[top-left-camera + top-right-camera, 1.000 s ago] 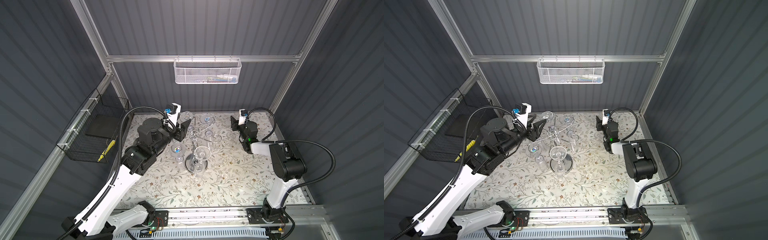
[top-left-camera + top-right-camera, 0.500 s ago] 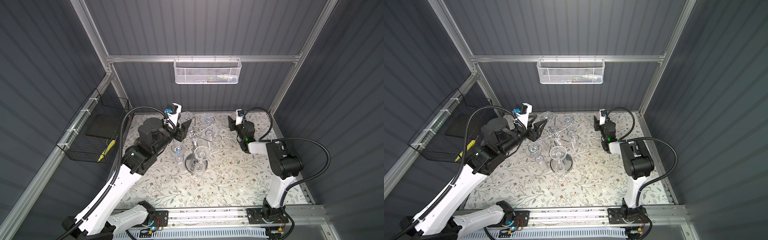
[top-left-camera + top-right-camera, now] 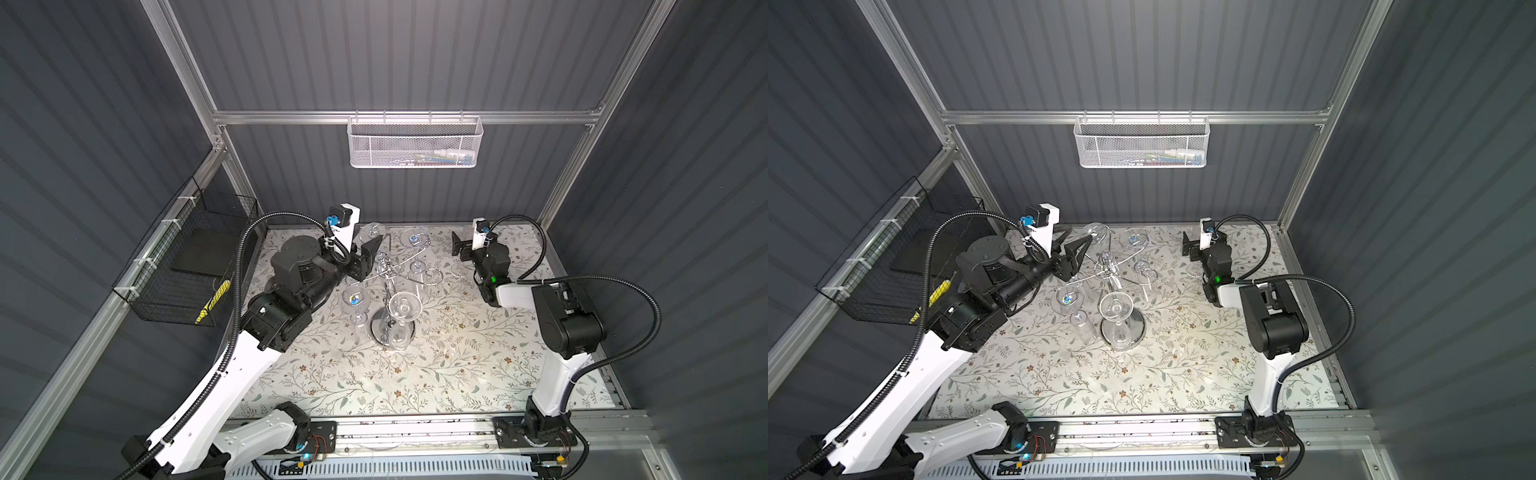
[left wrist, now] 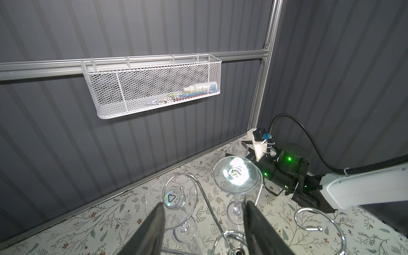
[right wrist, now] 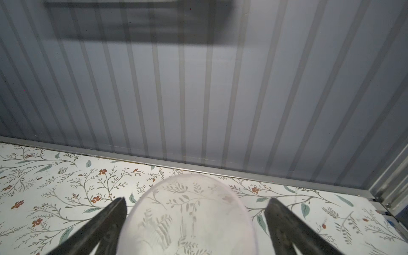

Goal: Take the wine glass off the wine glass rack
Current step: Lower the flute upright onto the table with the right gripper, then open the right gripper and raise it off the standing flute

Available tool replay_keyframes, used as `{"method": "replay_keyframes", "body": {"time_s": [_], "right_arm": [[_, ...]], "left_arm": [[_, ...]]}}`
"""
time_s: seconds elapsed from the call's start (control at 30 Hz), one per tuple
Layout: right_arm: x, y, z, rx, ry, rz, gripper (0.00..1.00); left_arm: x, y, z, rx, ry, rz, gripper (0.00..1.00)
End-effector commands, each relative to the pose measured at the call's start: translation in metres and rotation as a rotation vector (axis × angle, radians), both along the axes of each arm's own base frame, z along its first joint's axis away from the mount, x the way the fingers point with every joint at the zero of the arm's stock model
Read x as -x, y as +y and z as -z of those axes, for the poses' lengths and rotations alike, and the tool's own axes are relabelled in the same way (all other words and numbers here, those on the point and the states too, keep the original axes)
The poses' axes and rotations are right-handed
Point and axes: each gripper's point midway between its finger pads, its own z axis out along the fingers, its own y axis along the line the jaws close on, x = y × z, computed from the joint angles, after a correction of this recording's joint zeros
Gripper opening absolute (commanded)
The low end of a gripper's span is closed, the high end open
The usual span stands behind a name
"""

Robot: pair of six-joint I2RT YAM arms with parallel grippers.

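**Top views.** The shiny chrome wire wine glass rack (image 3: pixel 380 331) stands left of centre on the floral-patterned table (image 3: pixel 415 374). Inverted clear glasses hang from its curled arms. The left gripper (image 3: pixel 371 258) is level with the rack's upper arms on its left side, with its fingers spread. The round foot of a hanging wine glass (image 3: pixel 374 232) lies just beside the fingertips in both top views; contact cannot be confirmed. The right gripper (image 3: pixel 460 247) sits low near the table's back edge, well apart from the rack.

**Left wrist view.** The two dark fingers (image 4: pixel 152 231) are held apart and pinch nothing. A bright-footed wine glass (image 4: pixel 236 174) hangs foot uppermost. Its stem shows in the gap near one fingertip, but I cannot tell whether it is between the fingertips or beyond them. Farther off, a clear wine glass (image 4: pixel 239 149) stands on the table beside the right gripper.

**Right wrist view.** The right gripper's fingers (image 5: pixel 106 220) are spread wide. The clear wine glass (image 5: pixel 187 220) sits between them. Table shows in the gap on either side, and neither finger touches the glass.
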Motion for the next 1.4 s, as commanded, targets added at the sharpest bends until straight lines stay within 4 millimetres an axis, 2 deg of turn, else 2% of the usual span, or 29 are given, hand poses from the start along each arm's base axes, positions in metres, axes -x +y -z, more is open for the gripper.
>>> {"method": "replay_keyframes", "body": {"time_s": [0.0,0.3,0.6,0.83,0.97,1.1,1.17,1.27,1.37], "right_arm": [[0.007,-0.003,-0.017,-0.015,-0.054,0.019,0.99],[0.019,-0.008,-0.029,-0.062,-0.076,0.028,0.99],[0.038,-0.006,-0.06,-0.065,-0.123,-0.014,0.99],[0.071,-0.008,-0.113,-0.047,-0.168,-0.039,0.99],[0.093,-0.016,-0.134,-0.059,-0.112,-0.025,0.99],[0.124,-0.024,-0.148,-0.091,-0.071,-0.026,0.99],[0.132,-0.033,-0.151,-0.15,0.001,0.015,0.99],[0.134,-0.044,-0.142,-0.269,0.221,0.106,0.99],[0.143,-0.032,-0.137,-0.334,0.297,0.092,0.99]], "left_arm": [[0.005,0.001,-0.01,0.021,-0.031,0.008,0.59],[0.007,0.006,-0.013,0.022,-0.055,-0.007,0.61],[0.009,0.015,-0.017,0.028,-0.09,-0.039,0.62],[0.006,0.022,-0.015,-0.012,-0.124,-0.087,0.65],[0.001,0.025,-0.011,-0.067,-0.149,-0.114,0.67],[-0.008,0.032,-0.012,-0.101,-0.197,-0.183,0.68],[-0.016,0.043,-0.02,-0.098,-0.211,-0.264,0.71],[-0.028,0.071,-0.035,-0.142,-0.181,-0.447,0.75],[-0.027,0.095,-0.023,-0.153,-0.085,-0.563,0.76]]}}
